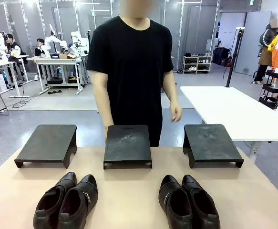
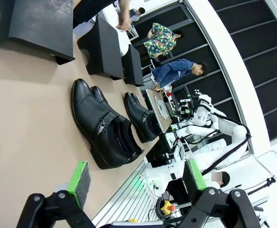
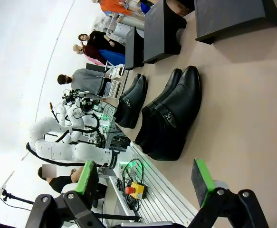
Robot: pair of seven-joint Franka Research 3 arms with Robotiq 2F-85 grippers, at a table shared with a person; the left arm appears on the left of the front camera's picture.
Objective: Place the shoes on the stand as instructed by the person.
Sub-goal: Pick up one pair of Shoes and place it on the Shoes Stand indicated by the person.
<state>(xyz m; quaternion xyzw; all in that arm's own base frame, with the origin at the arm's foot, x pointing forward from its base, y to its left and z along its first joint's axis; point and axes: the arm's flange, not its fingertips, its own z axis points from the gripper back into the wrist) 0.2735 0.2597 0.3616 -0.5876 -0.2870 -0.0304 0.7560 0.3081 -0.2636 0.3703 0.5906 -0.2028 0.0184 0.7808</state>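
Shoes (image 1: 65, 200): two glossy black pairs at near edge of table (image 1: 129, 191); three stands (image 1: 127, 145) bare, person (image 1: 131, 62) behind middle one.
Left wrist view: left gripper (image 2: 136, 176) fingers spread wide, empty, apart from nearest pair (image 2: 102, 126).
Right wrist view: right gripper (image 3: 144, 176) likewise wide, empty.
Handling: probably stiff, slick leather, fairly light; pinch collar or heel.

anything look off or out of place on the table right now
Nothing stands out. The left pair of shoes and the right pair sit upright, side by side, on the table. Only faint pale scuffs mark the middle stand on top.
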